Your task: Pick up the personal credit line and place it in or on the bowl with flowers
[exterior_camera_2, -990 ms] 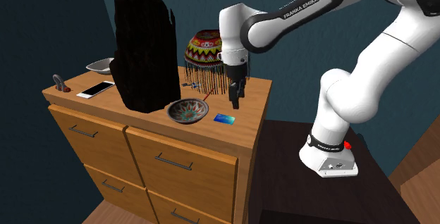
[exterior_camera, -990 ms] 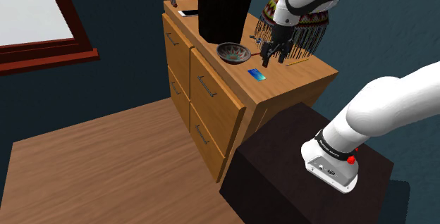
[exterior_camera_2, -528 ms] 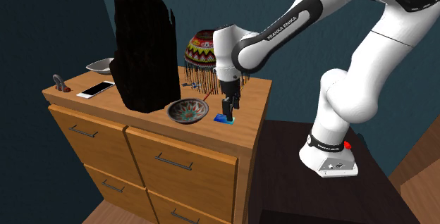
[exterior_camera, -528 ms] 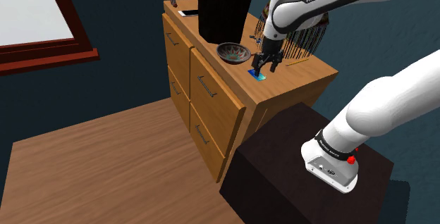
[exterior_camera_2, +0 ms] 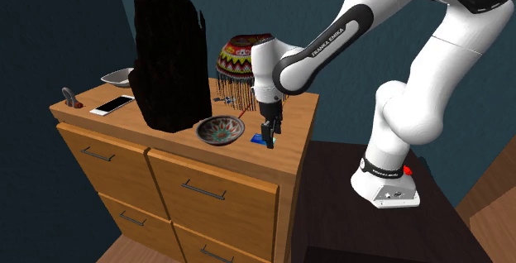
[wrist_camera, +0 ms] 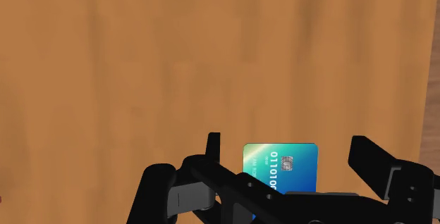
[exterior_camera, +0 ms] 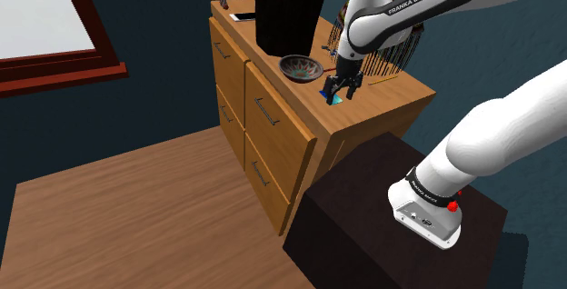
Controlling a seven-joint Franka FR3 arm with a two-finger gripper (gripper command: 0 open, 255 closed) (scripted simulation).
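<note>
In the shoulder view, we see the all-black pincer (exterior_camera: 341,96) poised upright over the small blue-green card (exterior_camera: 336,101), which lies flat on the wooden bench (exterior_camera: 386,96), just right of the patterned round bowl (exterior_camera: 301,67). The second exterior view confirms the card (exterior_camera_2: 260,141) is just beside the bowl (exterior_camera_2: 220,129). At the wrist, the fingers stand apart astride the card (wrist_camera: 280,168), holding nothing, set, we judge, to close on its edges.

Tool (exterior_camera_2: 268,137) stands low at the worktop's (exterior_camera_2: 293,125) front end, fingers apart either side of the card (wrist_camera: 280,168). Bare wood lies open between card and patterned bowl (exterior_camera_2: 220,129). A tall black mass (exterior_camera_2: 169,59) rises just behind the bowl. A fringed dome (exterior_camera_2: 240,59) stands close behind the tool. The space above the bowl is open.
</note>
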